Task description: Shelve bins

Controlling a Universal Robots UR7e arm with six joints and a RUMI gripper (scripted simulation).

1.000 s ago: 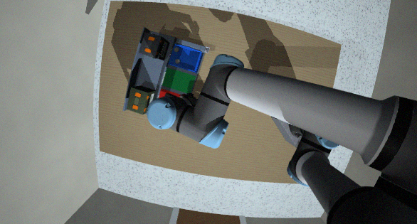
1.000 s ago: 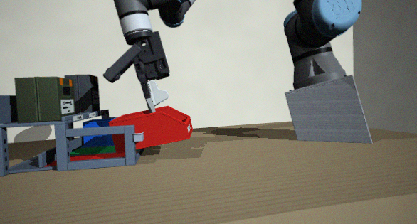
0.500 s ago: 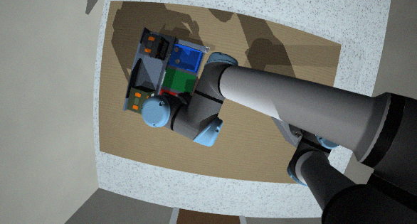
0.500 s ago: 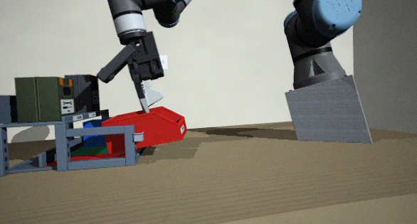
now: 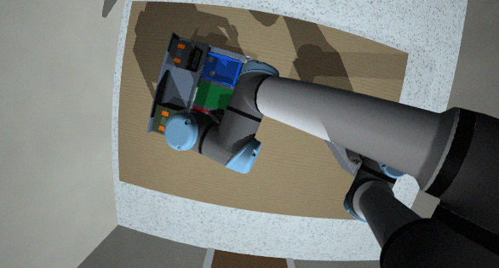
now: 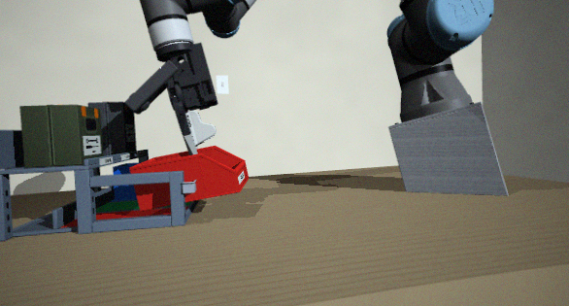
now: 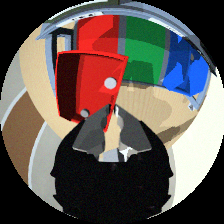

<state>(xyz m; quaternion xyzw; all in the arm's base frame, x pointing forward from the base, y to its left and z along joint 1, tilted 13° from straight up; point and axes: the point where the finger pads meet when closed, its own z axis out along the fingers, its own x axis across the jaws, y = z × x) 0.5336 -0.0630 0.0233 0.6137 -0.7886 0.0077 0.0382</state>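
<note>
Gripper point(image 6: 195, 142): clenched on the rim wall of the red bin point(image 6: 204, 172); fingers nearly together with only the thin wall between them; pitched down and slightly off vertical.
Red bin: directly below the fingertips, tilted, inner end already past the shelf's point(image 6: 181, 218) front post and outer end raised off the table point(image 6: 340, 238); not yet fully behind the lip.
Contents: two small pale round parts point(image 7: 109, 83) lying on the bin floor just ahead of the fingers; loose, likely to roll if the tilt steepens.
Red mark point(image 7: 100, 31): straight ahead of the gripper, beyond the bin; roughly in line with it.
Green mark point(image 7: 145, 44): ahead and to one side, next to the red one; appears unoccupied.
Blue bin point(image 5: 221, 70): further to that same side, seated in its slot.
Handling, judged: rigid, light plastic shell; smooth thin wall, prone to pivoting between narrow pads.
Hold point, judged: present rim grip serviceable for pushing; firm pinch and slow travel advised.
Risk, judged: upper board low; rim may catch.
</note>
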